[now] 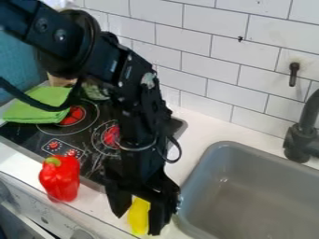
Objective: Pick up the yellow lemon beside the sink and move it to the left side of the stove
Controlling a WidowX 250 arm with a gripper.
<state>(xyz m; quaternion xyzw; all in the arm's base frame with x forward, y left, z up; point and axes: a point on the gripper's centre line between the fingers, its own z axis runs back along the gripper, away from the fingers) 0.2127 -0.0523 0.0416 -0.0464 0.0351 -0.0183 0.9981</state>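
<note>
The black gripper (pixel 138 218) hangs low over the white counter between the stove and the sink. A yellow object (pixel 138 216) is at the gripper, partly hidden behind its black parts; whether it is held or resting on the counter I cannot tell. To the left, a shiny red bell pepper (pixel 60 179) with a green stem stands on the counter at the stove's front edge. On the back left of the stove (pixel 38 138) lies a folded green cloth (pixel 38 105).
At the right is a grey sink (pixel 254 196), its left rim close to the gripper. A black faucet (pixel 301 140) stands behind it. White tiles (pixel 209 70) line the back wall. Something beige and partly hidden (pixel 59 81) sits at the stove's back left.
</note>
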